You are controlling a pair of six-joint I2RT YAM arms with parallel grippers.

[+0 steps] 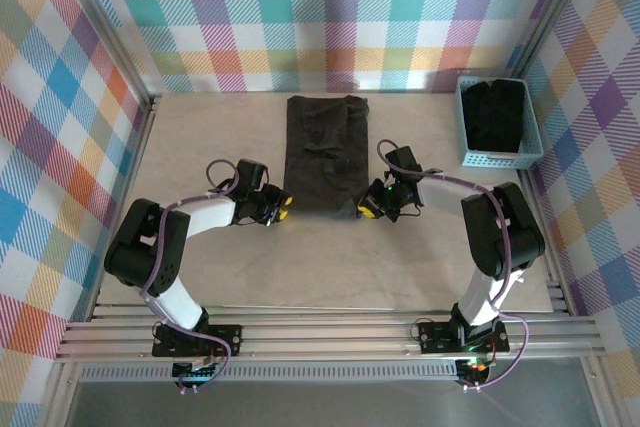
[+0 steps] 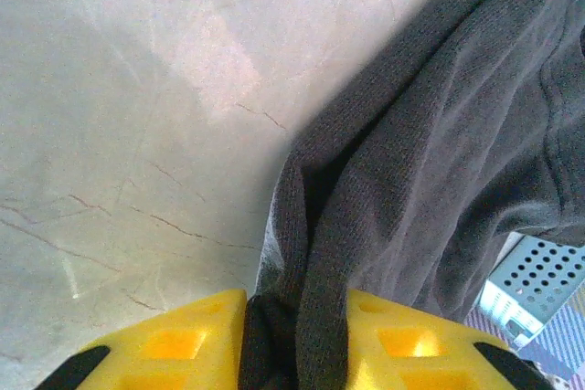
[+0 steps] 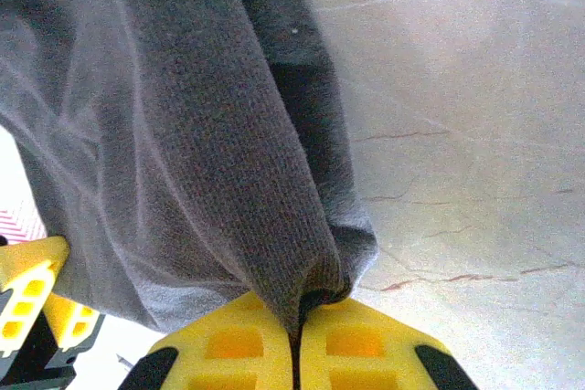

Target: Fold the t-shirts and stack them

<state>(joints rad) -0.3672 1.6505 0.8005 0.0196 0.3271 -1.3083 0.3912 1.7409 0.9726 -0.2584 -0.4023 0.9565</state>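
- The t-shirt [image 1: 325,152] lies as a long dark strip in the middle of the counter [image 1: 200,137]; the right tool holds its near-right corner, the left is closing on the near-left one.
- The right tool [image 1: 368,209] is pinched tight on a thin edge; the left tool [image 1: 281,207] is closing around a thick bunched fold.
- Risk: the two bites may be uneven; the thin edge may slip on lifting and skew the fold; the thick bite may drag extra layers.

Left arm [image 1: 200,215] and right arm [image 1: 450,185] elbow-bent, forearms angled inward, wrists low. Left gripper [image 1: 284,204] closing on t-shirt [image 1: 325,152] near-left corner; right gripper [image 1: 367,210] clamped tight on near-right corner
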